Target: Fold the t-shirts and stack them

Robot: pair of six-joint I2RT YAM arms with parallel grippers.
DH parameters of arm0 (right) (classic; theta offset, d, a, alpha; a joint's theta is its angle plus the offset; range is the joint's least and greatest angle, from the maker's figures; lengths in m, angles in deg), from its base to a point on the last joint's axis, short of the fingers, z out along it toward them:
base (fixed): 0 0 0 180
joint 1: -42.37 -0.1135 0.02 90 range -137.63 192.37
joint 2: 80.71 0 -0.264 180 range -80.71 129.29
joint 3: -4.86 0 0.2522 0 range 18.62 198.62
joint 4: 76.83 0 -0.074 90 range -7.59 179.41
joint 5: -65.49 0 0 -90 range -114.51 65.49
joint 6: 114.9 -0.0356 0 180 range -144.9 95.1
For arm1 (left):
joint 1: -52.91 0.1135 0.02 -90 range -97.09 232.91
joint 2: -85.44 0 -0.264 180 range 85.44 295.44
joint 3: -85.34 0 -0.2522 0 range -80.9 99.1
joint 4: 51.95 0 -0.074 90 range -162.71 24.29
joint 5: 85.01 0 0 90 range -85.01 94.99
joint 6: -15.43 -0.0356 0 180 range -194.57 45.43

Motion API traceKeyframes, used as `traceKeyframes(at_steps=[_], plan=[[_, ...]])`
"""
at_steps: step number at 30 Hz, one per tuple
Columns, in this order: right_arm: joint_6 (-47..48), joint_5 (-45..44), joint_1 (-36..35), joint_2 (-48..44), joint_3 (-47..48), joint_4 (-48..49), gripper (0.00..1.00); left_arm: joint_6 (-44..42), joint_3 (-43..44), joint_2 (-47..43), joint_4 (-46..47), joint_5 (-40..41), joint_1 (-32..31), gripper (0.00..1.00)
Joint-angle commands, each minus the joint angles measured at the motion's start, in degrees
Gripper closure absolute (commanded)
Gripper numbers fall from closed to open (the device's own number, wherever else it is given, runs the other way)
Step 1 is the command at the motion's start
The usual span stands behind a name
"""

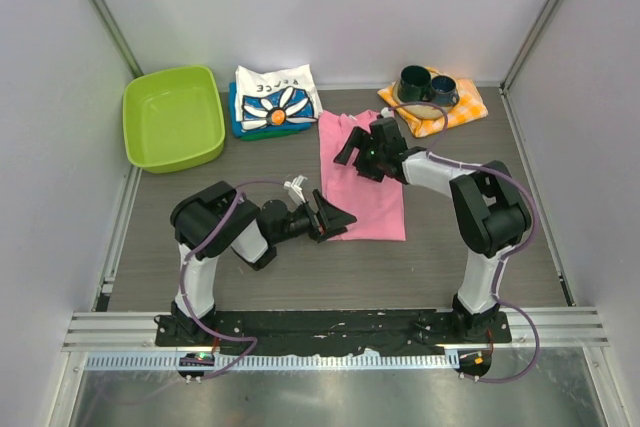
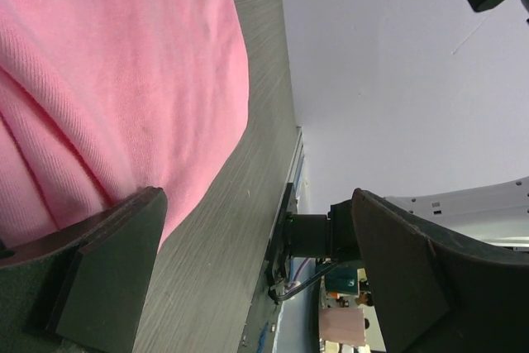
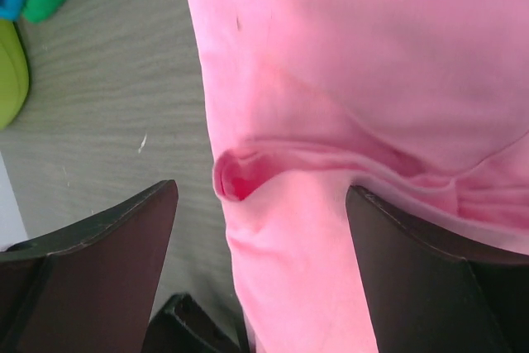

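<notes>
Observation from my remote station. The pink t-shirt (image 1: 365,187) lay flat on the tabletop (image 1: 420,267) as a long narrow strip, running from near the back edge toward the arms, roughly at centre.

The left gripper (image 1: 334,220) sat low at the near left corner of that shirt. In the left wrist view its jaws stood wide apart; one finger (image 2: 107,279) lay against the edge of the pink cloth (image 2: 107,80), the other was over bare tabletop (image 2: 240,204). Nothing was grasped.

The right gripper (image 1: 365,144) was positioned over the far part of the pink t-shirt. In the right wrist view the right gripper (image 3: 260,274) was likewise spread open and empty, with a raised crease (image 3: 240,173) in the cloth (image 3: 347,64) lying between its fingers.

Behind and to the left, a white t-shirt with blue daisy print (image 1: 277,97) rested on top of folded blue and green shirts (image 1: 240,117). A lime-green basin (image 1: 173,117) stood at the far left. At the far right, two dark cups (image 1: 428,87) stood on an orange-and-white checked cloth (image 1: 455,112), right beside the pink t-shirt.
</notes>
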Motion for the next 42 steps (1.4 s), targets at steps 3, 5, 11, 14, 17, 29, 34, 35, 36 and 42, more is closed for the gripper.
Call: traceKeyframes(at_steps=[3, 5, 11, 14, 17, 29, 34, 35, 36, 42], plan=[[4.88, -9.18, 0.98, -0.28, 6.37, 1.70, 0.11, -1.72, -1.58, 2.93, 6.48, -0.81, -0.29, 0.00], [6.12, -10.86, 1.06, -1.50, 7.87, 1.26, 0.11, -1.11, -1.49, 2.93, 7.18, -0.98, -0.20, 0.00], [12.88, -20.08, 1.06, -15.02, 6.65, -8.22, 0.09, 0.74, 0.87, -5.23, 3.25, -4.93, 0.59, 0.00], [13.77, -24.82, 1.06, -22.67, 3.49, -14.90, 0.00, 0.13, 2.37, -12.94, -5.36, -6.08, 0.59, 0.00], [14.47, -26.77, 1.06, -31.02, -3.80, -17.28, 0.00, -3.64, 5.78, -21.11, -24.83, -6.78, 0.68, 0.00], [8.85, -22.30, 0.98, -54.05, -26.83, -26.78, 0.09, -22.90, 10.21, -34.77, -84.58, 10.18, -0.11, 0.00], [7.18, -19.75, 0.98, -58.20, -30.36, -28.10, 0.12, -21.06, 5.02, -34.16, -79.75, 12.02, -2.22, 0.00], [7.09, -19.31, 0.98, -58.63, -31.14, -28.10, 0.12, -20.79, 4.84, -33.46, -79.13, 12.29, -2.66, 0.00], [6.74, -18.87, 0.98, -58.81, -31.41, -28.10, 0.12, -20.35, 4.40, -32.24, -78.34, 12.46, -3.10, 0.00], [6.21, -17.20, 0.98, -58.99, -33.35, -26.60, 0.13, -19.56, 4.48, -28.63, -73.59, 13.60, -3.54, 0.00]])
